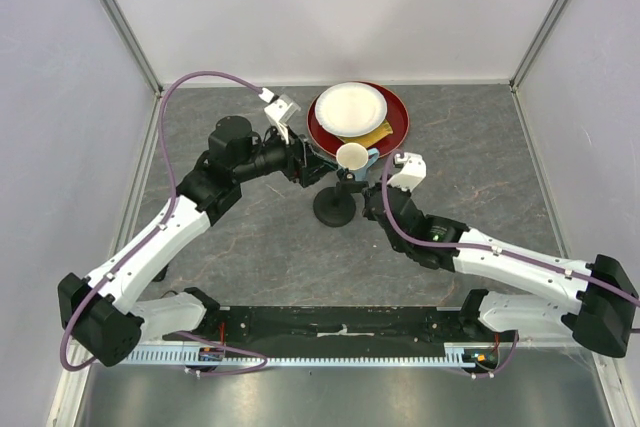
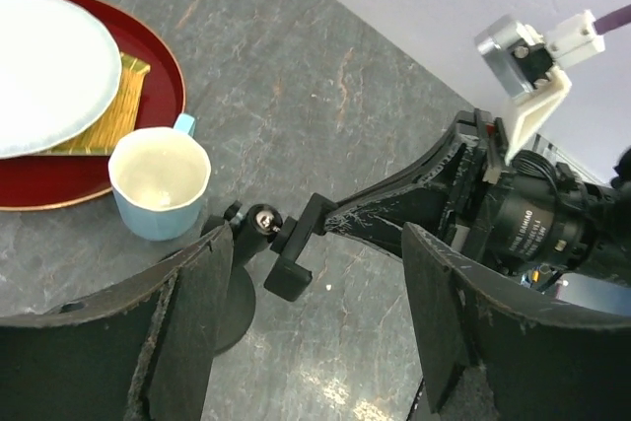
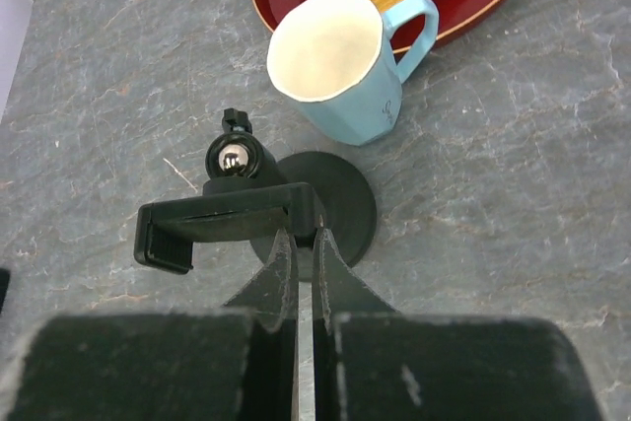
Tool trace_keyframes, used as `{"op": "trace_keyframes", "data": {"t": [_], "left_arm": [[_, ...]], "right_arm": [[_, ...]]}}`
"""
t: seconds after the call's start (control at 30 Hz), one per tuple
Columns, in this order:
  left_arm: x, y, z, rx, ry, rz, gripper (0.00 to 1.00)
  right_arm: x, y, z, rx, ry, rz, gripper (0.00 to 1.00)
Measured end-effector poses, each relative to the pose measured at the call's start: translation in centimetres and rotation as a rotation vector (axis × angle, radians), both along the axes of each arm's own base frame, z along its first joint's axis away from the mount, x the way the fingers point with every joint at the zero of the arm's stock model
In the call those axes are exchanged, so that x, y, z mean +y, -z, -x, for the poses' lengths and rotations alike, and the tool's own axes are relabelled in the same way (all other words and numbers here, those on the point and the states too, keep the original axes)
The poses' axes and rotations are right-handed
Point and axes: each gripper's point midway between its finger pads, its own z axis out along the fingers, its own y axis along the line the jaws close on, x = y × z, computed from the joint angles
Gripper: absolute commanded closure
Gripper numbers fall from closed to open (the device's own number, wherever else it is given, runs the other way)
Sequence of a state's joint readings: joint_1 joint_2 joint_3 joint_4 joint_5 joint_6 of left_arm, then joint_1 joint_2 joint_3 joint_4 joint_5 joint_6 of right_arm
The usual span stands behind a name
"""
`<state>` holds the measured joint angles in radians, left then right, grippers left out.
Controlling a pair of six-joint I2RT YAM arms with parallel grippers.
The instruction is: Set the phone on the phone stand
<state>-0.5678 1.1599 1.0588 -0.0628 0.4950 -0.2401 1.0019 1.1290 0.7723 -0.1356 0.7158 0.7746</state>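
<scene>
The right claw (image 3: pixel 304 239) is pinched shut, its tips against the clamp head of the one phone stand (image 3: pixel 340 199), which stands just beside the one blue mug (image 3: pixel 335 66). The left claw (image 2: pixel 315 244) gapes wide, holding nothing. One red tray (image 1: pixel 395 115) carries one white plate (image 1: pixel 350 107).

R pincer (image 3: pixel 304 244) fingers pressed together, tips vs near edge of phone stand (image 3: pixel 251 212) clamp head. Blue mug (image 3: pixel 340 61) upright just beyond stand's disc base, red tray (image 3: pixel 463 2) behind it. Grey table (image 3: pixel 513 204).
</scene>
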Motion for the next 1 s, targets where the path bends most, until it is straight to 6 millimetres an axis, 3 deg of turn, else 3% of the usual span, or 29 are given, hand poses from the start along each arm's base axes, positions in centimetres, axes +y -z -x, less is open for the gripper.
{"op": "trace_keyframes", "data": {"t": [0.27, 0.4, 0.43, 0.57, 0.73, 0.87, 1.0], "left_arm": [[1.4, 2.2, 1.7, 0.115, -0.062, -0.009, 0.31], [3.1, 3.9, 3.9, 0.184, -0.111, 0.018, 0.25], [3.3, 4.1, 4.2, 0.195, -0.117, 0.025, 0.21], [3.6, 5.2, 5.3, 0.261, -0.122, 0.046, 0.2], [3.4, 7.5, 5.8, 0.362, -0.118, 0.026, 0.28], [3.1, 9.0, 6.2, 0.416, -0.114, -0.01, 0.29], [2.7, 10.5, 6.7, 0.458, -0.13, -0.077, 0.31]], "right_arm": [[1.1, 0.1, 1.4, 0.008, 0.029, -0.01, 0.89], [2.1, 0.0, 1.3, 0.014, 0.016, -0.023, 0.8], [2.3, 0.0, 1.3, 0.015, 0.009, -0.033, 0.75], [4.0, -0.1, 1.9, 0.038, -0.058, -0.094, 0.59], [5.4, 1.6, 3.5, 0.081, -0.175, -0.105, 0.36], [5.0, 2.1, 4.9, 0.074, -0.263, -0.086, 0.23], [3.5, -0.1, 5.5, -0.008, -0.303, -0.091, 0.16]]}}
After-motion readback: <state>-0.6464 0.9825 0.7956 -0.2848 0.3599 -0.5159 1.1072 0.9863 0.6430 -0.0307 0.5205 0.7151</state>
